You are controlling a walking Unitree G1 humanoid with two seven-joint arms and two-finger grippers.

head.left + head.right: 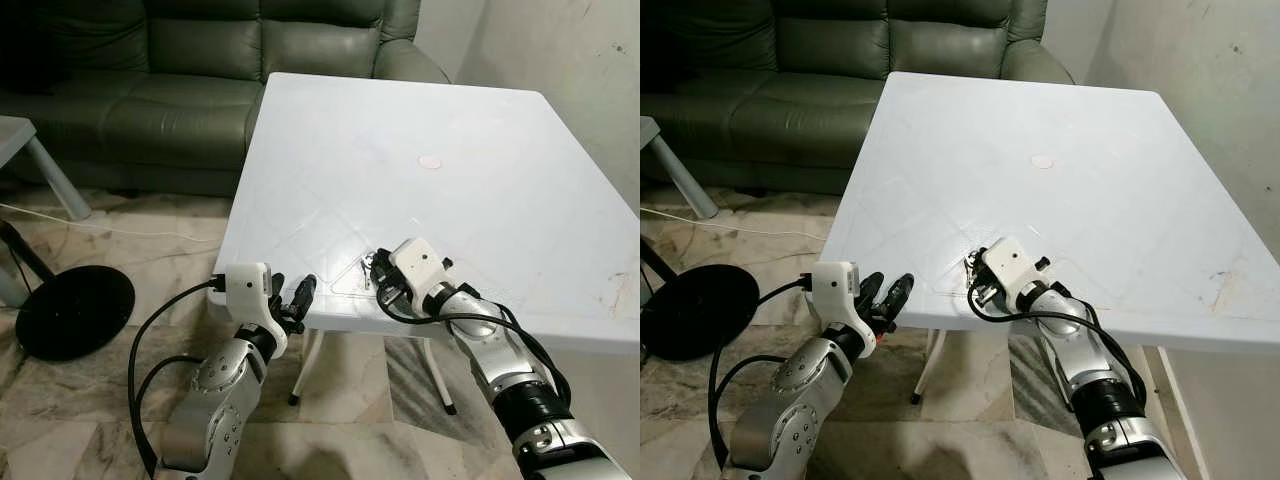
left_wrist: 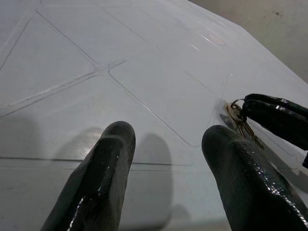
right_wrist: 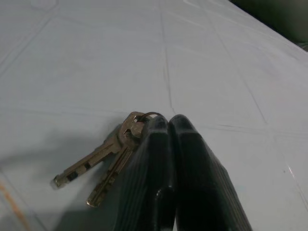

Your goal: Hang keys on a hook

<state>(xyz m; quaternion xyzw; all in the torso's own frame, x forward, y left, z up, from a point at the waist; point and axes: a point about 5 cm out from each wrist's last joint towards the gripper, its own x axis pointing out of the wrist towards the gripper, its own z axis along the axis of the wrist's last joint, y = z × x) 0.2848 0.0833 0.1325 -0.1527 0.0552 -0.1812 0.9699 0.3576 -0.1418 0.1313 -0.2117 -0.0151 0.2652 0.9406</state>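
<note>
Right wrist view has my right gripper (image 3: pixel 168 126) pinched shut on the ring of the keys (image 3: pixel 108 156) at mid-frame, lying on the white table (image 3: pixel 72 57) (left gripper (image 1: pixel 293 297) open, waiting at the edge).

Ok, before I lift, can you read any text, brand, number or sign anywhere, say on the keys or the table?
No readable text anywhere.
Brass-coloured metal keys on a ring: dark marks on one blade, too blurred to read as any stamping; the closed right gripper covers part of the ring.
White plastic table: only moulded lines and a small round mark, no lettering.
White wrist housings of both arms: no labels legible.
</note>
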